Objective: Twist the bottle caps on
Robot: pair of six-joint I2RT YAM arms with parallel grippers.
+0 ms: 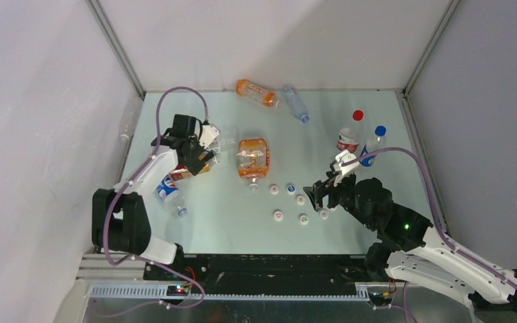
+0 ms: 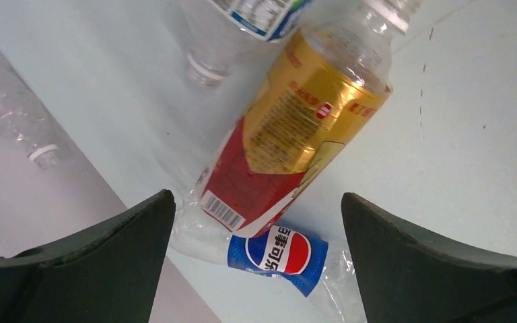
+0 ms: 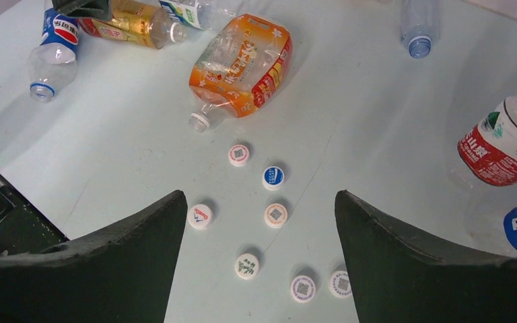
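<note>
The left hand [image 2: 256, 198] hung spread over the amber tea bottle [image 2: 296, 128]: light, thin-walled, probably slippery, best pinched across its labelled middle. The right hand [image 3: 259, 195] stood spread above the caps [image 3: 276, 215].

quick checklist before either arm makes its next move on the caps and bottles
1. Left gripper open and empty: ok.
2. Right gripper open and empty: ok.
3. Loose caps lying apart on the table, under the right gripper: ok.
4. Tea bottle free to grasp: not ok, it lies on its side, overlapping the Pepsi bottle.
5. Tea bottle's mouth bare: cannot tell.
6. Two upright bottles near the right gripper already capped: ok.
</note>
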